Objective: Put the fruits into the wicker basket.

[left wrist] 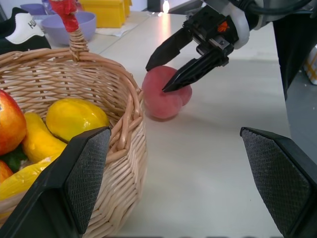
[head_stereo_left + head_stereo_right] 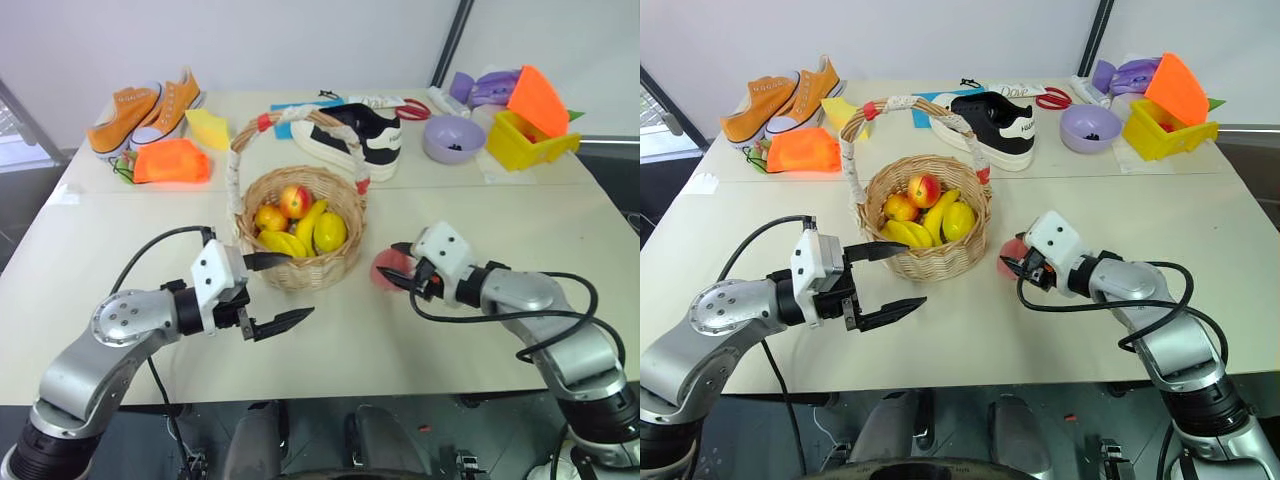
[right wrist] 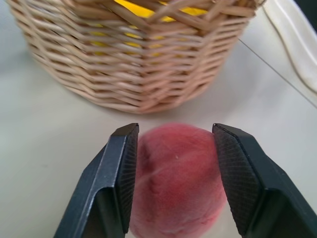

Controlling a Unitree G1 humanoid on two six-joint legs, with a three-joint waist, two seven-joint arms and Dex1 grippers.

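Looking from the head cameras: wicker basket (image 2: 300, 245) sits mid-table, already loaded with a yellow lemon-shaped fruit (image 2: 329, 232), bananas (image 2: 284, 243), an apple (image 2: 295, 201) and an orange-ish fruit (image 2: 271, 217). One peach (image 2: 386, 270) is left out, held above the table (image 2: 340, 330) just beside the basket's right side. So the task looks mostly done, peach remaining. Right gripper (image 2: 408, 268) is at the peach, mostly covering it; grip not readable from here. Left gripper (image 2: 278, 292) hangs spread wide and empty in front of the basket. Back of the table: orange sneakers (image 2: 145, 112), orange cloth bundle (image 2: 172, 160), black-and-white shoe (image 2: 362, 135), purple bowl (image 2: 454, 138), yellow bin (image 2: 530, 140).

Left wrist view: adds the side-on look the head views lack. Right gripper's black fingers (image 1: 171, 47) straddle the top of the peach, which is lifted off the table, close to the basket wall but apart from it. Left fingers stand far apart with nothing between.

Right wrist view: clearest on the grip. Peach sits between the two pads (image 3: 126, 168), both pads right up against its sides, basket weave straight ahead. Looks like contact with the peach; a firm hold can't be confirmed. Basket contents mostly hidden here, just yellow through the weave.

Left to do, I'd say: secure, lift over the rim, drop.
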